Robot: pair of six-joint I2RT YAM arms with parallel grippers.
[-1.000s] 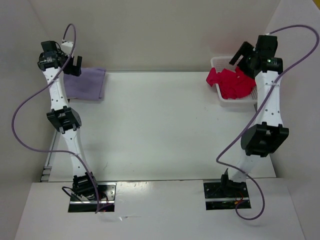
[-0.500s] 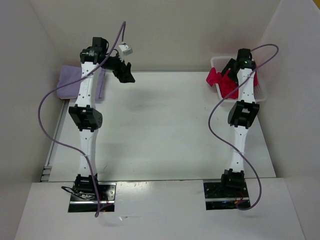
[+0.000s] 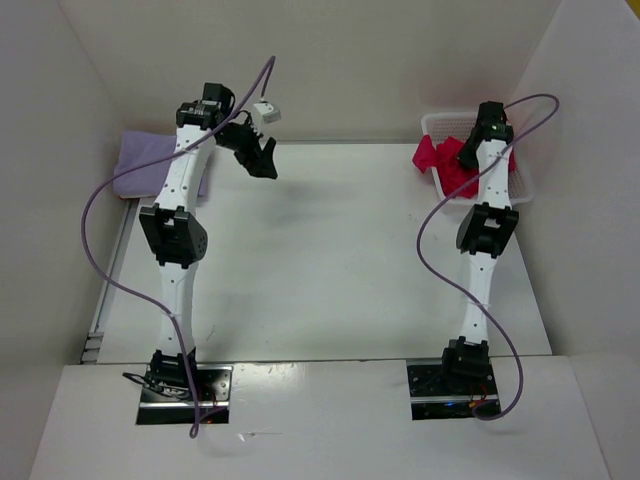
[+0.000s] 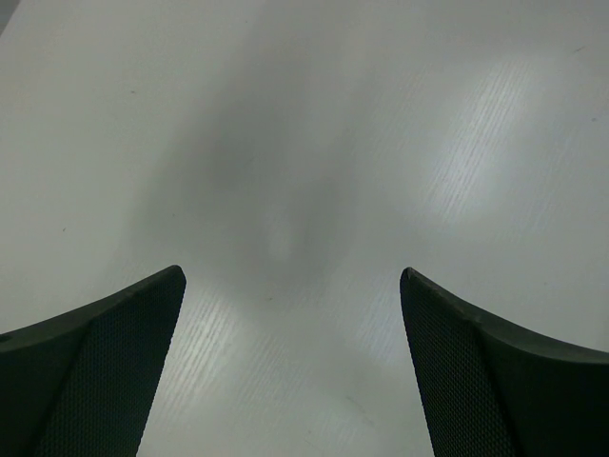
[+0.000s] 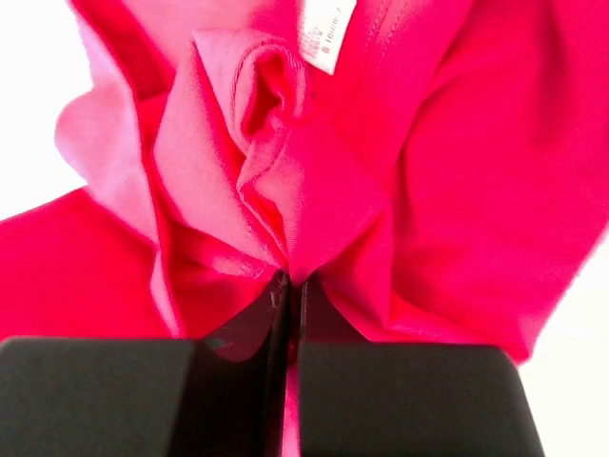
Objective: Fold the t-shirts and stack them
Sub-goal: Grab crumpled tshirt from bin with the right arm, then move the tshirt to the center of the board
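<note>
In the top view, the white mesh basket [image 3: 432, 124] sits at the 2 o'clock corner of the tabletop [image 3: 330, 260]. The red t-shirt [image 3: 432, 160] is heaped in it, with some cloth spilling over the rim toward 9 o'clock. The right fingers [image 3: 468, 150] are down in that heap. The lavender t-shirt [image 3: 140, 170] lies folded flat at the 10 o'clock edge, partly hidden by the left arm. The left fingers [image 3: 262, 160] hang above bare tabletop at about 11 o'clock, near the lavender t-shirt and well apart from the red one.

In the left wrist view, the left fingers [image 4: 105, 371] stand wide apart. Nothing lies between them but bare tabletop and a soft shadow.

In the right wrist view, the right fingers [image 5: 143, 395] are pressed together and clamped on a fold of the red t-shirt [image 5: 457, 171]. The cloth bunches up from the tips toward 12 o'clock, and a white label [image 5: 328, 33] shows at the top edge. The shirt is crumpled, so no long axis can be read.

The coming move likely draws the shirt out of the basket toward 8 o'clock, onto the open tabletop. The right arm has the hold. The left fingers would have to cross toward 3 o'clock to take a second corner.
</note>
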